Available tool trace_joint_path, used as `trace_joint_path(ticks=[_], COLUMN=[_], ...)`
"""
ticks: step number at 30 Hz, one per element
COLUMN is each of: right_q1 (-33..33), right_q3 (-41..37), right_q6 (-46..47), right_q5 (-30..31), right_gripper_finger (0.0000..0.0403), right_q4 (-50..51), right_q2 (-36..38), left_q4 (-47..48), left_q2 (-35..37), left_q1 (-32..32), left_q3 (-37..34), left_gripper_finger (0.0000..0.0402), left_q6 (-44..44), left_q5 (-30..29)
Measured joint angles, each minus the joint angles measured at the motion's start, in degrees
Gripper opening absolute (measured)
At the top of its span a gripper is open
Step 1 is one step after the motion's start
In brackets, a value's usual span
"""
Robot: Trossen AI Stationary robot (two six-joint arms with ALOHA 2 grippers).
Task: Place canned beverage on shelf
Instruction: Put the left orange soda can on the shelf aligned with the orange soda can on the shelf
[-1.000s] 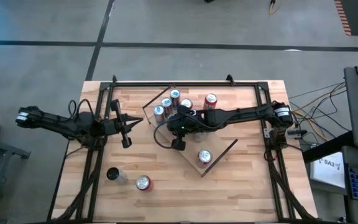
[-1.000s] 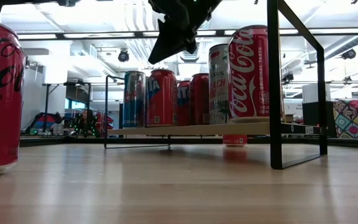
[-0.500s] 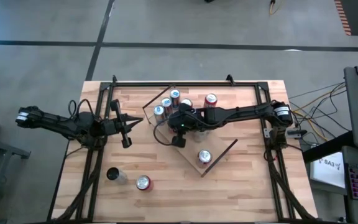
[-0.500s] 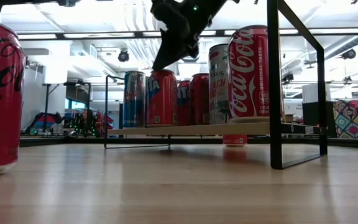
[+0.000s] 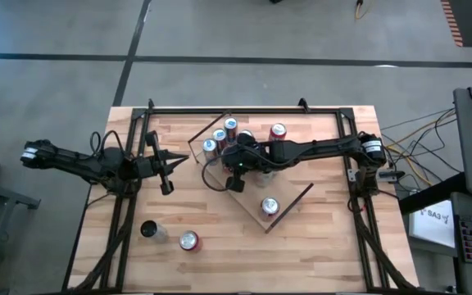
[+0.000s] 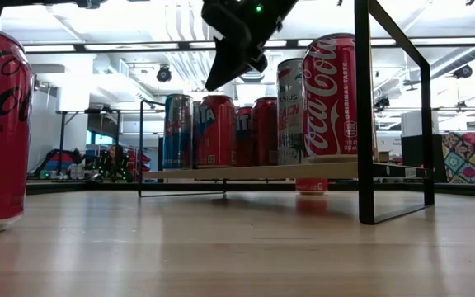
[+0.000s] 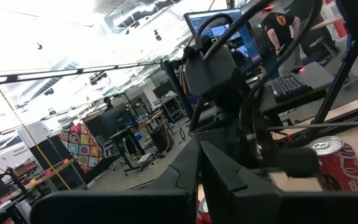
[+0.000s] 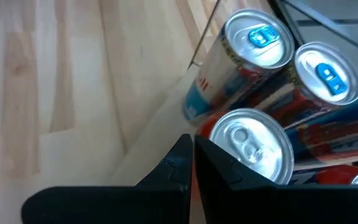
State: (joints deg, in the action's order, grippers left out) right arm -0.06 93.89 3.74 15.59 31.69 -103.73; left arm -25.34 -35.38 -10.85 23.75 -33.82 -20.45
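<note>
The shelf (image 5: 244, 205), a flat light-wood board, carries upright cans (image 5: 220, 136) clustered at its far end and one red can (image 5: 270, 206) apart.

Glossy metal cans on pale matt wood.
The table (image 5: 318, 246) is smooth light planks with visible grain, framed in matt black metal. The shelf (image 5: 248, 209) is a pale wood board with a thin black metal frame at each end. The cans (image 8: 253, 143) have shiny silver tops and glossy printed sides; at 7 o'clock a red can (image 5: 188, 240) gleams. Both arms look matt black.
</note>
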Motion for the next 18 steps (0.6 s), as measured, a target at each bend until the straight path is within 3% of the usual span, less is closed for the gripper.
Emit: trace_joint_path(ticks=[18], right_q1=[-1.5], right_q3=[0.3], right_q6=[0.6], right_q5=[1.0], right_gripper_finger=[0.0009], right_q4=[2.3], right_q2=[-1.6], left_q4=[0.0], left_q2=[0.0], left_q1=[0.0], left_q3=[0.0], left_gripper_finger=[0.0000], left_q6=[0.0], left_q5=[0.0])
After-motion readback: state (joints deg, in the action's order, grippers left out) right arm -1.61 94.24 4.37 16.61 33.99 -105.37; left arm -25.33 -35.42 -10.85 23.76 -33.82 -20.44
